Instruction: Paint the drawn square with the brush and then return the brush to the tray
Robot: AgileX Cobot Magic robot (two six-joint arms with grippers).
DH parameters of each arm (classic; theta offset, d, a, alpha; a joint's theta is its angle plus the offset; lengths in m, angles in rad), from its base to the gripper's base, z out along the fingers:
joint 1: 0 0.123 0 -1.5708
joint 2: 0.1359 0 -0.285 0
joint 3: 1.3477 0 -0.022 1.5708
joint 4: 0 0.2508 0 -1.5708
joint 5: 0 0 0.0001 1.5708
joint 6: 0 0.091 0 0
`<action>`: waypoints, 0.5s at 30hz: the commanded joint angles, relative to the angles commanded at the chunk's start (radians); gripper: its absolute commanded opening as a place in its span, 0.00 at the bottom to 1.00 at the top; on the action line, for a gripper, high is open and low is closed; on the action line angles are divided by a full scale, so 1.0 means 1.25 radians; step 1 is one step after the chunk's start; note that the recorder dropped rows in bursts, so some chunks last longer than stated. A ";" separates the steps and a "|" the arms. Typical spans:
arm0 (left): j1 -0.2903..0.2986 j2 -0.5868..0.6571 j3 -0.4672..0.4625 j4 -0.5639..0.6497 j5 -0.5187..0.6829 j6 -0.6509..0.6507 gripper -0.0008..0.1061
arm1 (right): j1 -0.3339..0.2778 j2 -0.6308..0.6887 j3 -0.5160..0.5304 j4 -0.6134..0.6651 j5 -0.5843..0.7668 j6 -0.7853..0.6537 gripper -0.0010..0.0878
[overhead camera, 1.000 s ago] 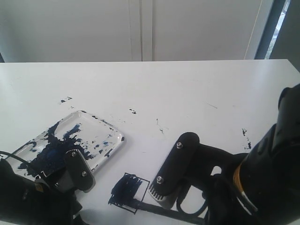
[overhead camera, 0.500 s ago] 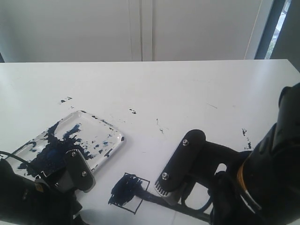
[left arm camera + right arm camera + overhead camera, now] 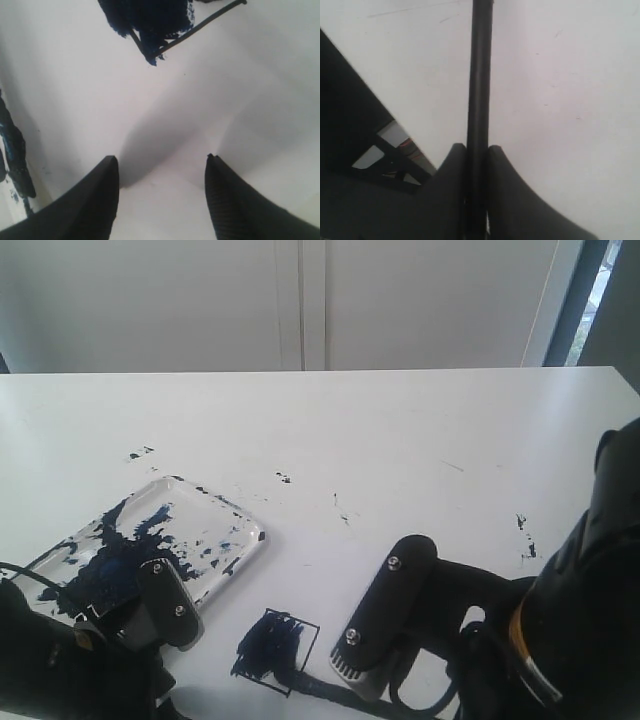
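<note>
The drawn square point(image 3: 276, 649), its inside smeared dark blue, lies on the white paper near the front edge; the left wrist view shows the square point(image 3: 152, 20) too. My right gripper point(image 3: 345, 672) is shut on the brush point(image 3: 480, 75), a thin black stick that runs low from the jaws point(image 3: 477, 148) to the square's lower right corner. Only a short piece of the brush point(image 3: 318, 685) shows in the exterior view, and its tip is hard to make out. The clear tray point(image 3: 256, 532), blotched with dark paint, sits at the left. My left gripper point(image 3: 167, 602) hangs open and empty point(image 3: 160, 159) between tray and square.
Small dark paint specks point(image 3: 284, 478) dot the white table top point(image 3: 400, 430) behind the tray and at the right. My right arm point(image 3: 570, 620) fills the front right corner. A pale wall stands behind the table.
My right gripper, still holding the brush, swung a little right and then came back toward the front edge, dragging the brush at the square's lower right. The left gripper stayed put.
</note>
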State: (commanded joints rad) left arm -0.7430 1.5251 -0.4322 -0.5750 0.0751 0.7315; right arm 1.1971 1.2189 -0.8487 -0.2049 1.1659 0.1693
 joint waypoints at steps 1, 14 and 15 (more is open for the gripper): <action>0.000 0.000 0.000 0.000 0.000 0.000 0.55 | 0.000 0.000 0.000 -0.020 0.000 0.016 0.01; 0.000 0.000 0.000 0.000 0.000 0.000 0.55 | 0.000 0.000 0.000 0.004 -0.008 0.007 0.01; 0.000 0.000 0.000 0.000 0.000 0.000 0.55 | 0.000 0.000 0.000 0.013 -0.008 0.008 0.01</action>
State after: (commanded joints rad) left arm -0.7430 1.5251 -0.4322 -0.5750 0.0751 0.7315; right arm 1.1971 1.2189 -0.8487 -0.1881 1.1558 0.1790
